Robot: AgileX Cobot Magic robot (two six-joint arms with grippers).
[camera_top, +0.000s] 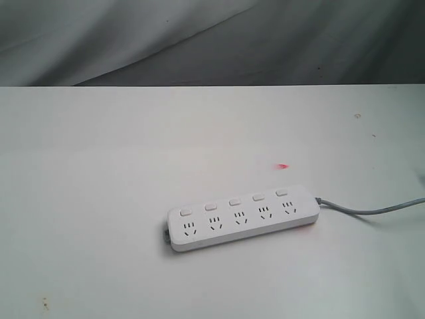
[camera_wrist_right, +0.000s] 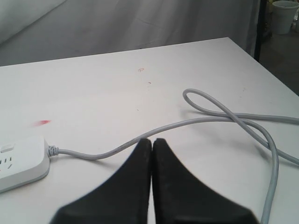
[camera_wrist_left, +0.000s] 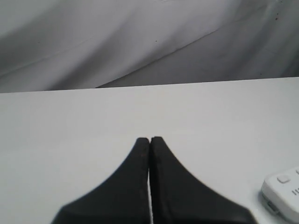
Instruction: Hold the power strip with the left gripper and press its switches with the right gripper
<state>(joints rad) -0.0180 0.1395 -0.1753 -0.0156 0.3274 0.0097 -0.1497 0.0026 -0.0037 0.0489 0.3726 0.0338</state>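
Observation:
The white power strip lies flat on the table, slightly slanted, with its row of switches along the far side above the sockets. Its grey cable runs off to the right. Neither arm shows in the exterior view. My left gripper is shut and empty above bare table, and one end of the power strip peeks in at the frame's edge. My right gripper is shut and empty, just short of the cable, with the strip's cable end off to the side.
The white table ends at a far edge against a grey cloth backdrop. A small red mark lies behind the strip. The cable makes a loop on the table. A white bucket stands on the floor beyond the table edge.

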